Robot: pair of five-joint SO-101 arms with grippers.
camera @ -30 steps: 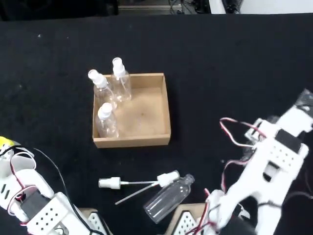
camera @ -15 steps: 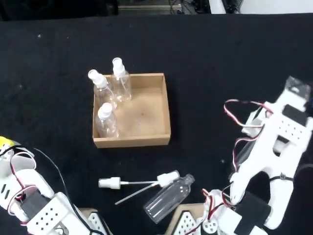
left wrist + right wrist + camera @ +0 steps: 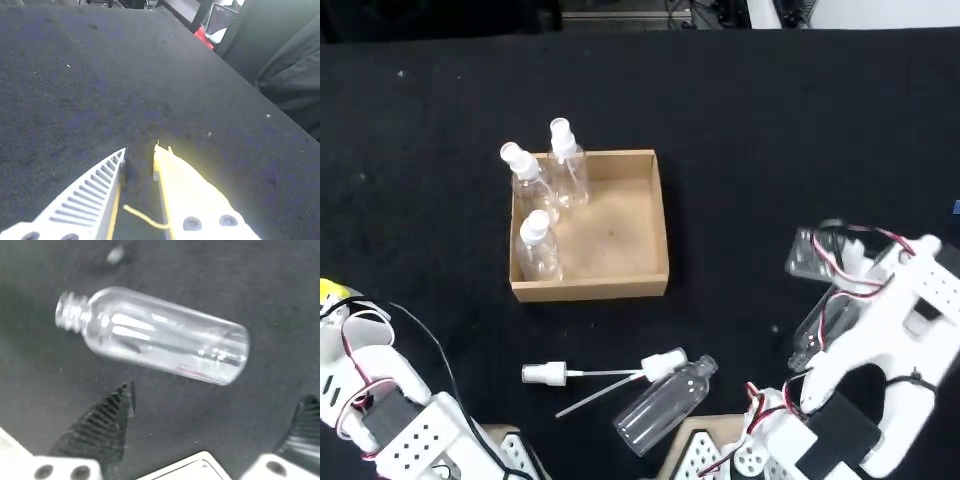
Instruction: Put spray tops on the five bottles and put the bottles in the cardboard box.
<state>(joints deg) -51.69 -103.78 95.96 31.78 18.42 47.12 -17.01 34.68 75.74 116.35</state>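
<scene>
High: fixed overhead, looking steeply down on the table, box left of centre, far enough off to take in both arms at the near edge. Left wrist: set low behind the left gripper, very near the table, facing out along it toward its far edge. Right wrist: close, looking down past the right gripper onto a bottle. Shared by all three: the black table.

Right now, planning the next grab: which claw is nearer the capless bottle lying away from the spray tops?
Right. The right claw hangs open over the bottle; the left claw is far across the table.
</scene>
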